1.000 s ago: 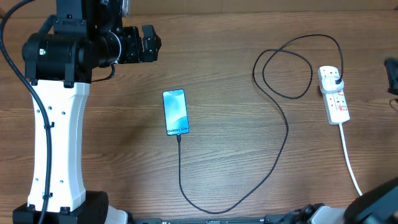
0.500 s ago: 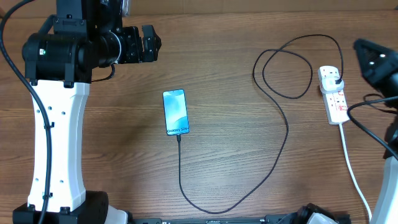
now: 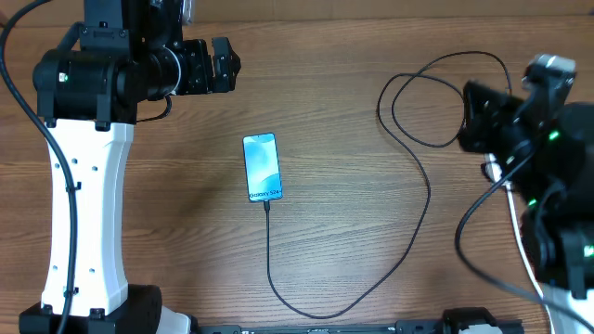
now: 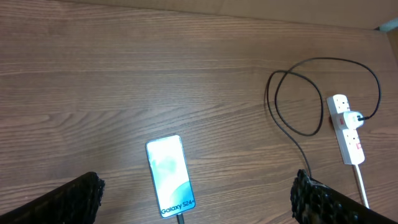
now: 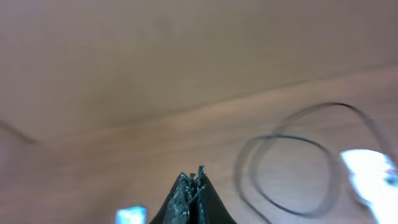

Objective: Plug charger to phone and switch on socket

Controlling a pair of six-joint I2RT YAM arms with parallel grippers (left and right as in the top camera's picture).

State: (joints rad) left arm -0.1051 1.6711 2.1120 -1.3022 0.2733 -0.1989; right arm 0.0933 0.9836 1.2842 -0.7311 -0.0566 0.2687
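Phone (image 3: 263, 167) lies screen-up mid-table, the charger (image 3: 429, 199) tip at its near end, cable looping right toward the socket (image 4: 346, 129) at far right. Right gripper (image 5: 192, 179) near it, clenched tight; left gripper (image 3: 225, 63) spread wide, far left.

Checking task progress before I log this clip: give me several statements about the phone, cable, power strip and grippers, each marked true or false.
1. The cable is plugged into the phone. True.
2. The phone lies screen down. False: its lit screen faces up.
3. The cable's plug sits in the power strip. True.
4. The right gripper is wide open. False: its fingers are pressed together.
5. The left gripper holds the phone. False: it is open, empty and apart from the phone.
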